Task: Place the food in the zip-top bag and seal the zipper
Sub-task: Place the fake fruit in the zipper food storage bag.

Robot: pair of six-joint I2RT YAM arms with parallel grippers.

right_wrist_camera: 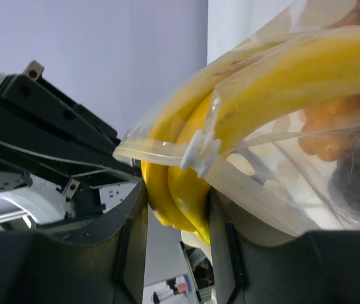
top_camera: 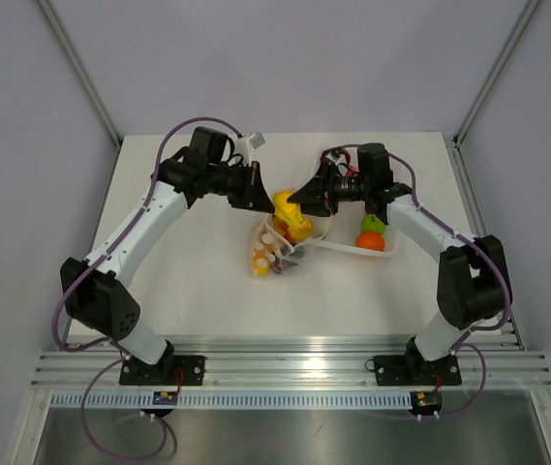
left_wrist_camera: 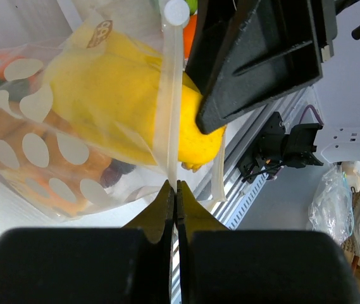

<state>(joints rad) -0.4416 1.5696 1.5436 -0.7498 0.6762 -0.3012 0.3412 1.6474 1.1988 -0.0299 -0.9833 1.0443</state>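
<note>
The left gripper (left_wrist_camera: 174, 190) is pinched tight on the zipper (left_wrist_camera: 172, 114) edge of the zip-top bag (top_camera: 273, 254), which sits mid-table just left of the white tray (top_camera: 338, 248). The right gripper (right_wrist_camera: 178, 204), jaws half-wide, clasps the yellow bananas (top_camera: 288, 208) at the bag's mouth. An orange (top_camera: 371, 242) and a green piece (top_camera: 374, 224) lie in the tray.

bright even light; close wrist views fairly sharp
</note>
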